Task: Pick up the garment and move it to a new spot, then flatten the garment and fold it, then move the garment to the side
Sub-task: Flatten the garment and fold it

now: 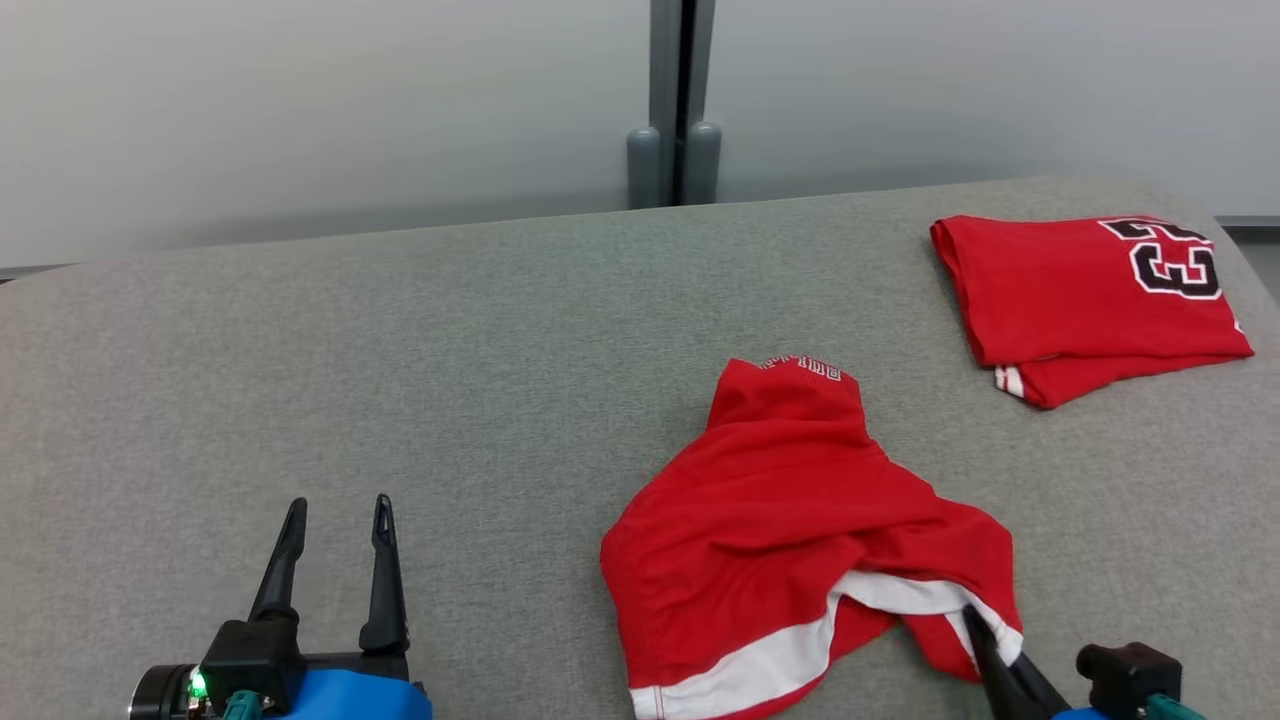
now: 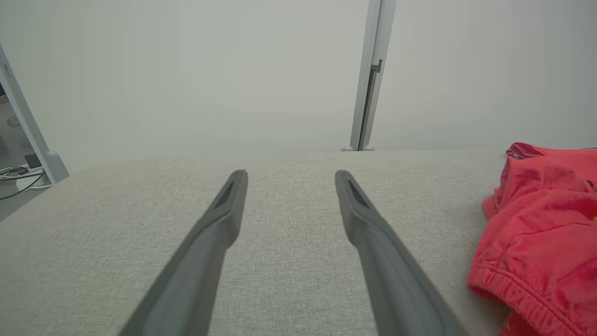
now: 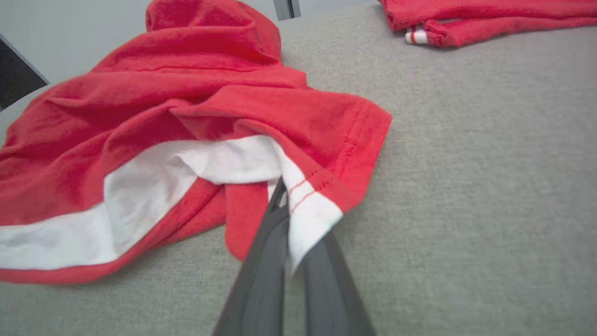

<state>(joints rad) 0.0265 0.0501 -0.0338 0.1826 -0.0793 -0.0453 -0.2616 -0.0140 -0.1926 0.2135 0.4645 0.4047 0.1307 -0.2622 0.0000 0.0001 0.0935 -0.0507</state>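
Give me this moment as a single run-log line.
phase: pick-up grasp | right gripper: shut on white hem of crumpled garment | left gripper: open, empty, above grey surface | folded garment: far right

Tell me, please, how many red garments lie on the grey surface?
2. A crumpled garment lies front and centre, its white-banded edge pinched by the right tool; a folded garment sits at the far right. Another could lie beyond the frame.
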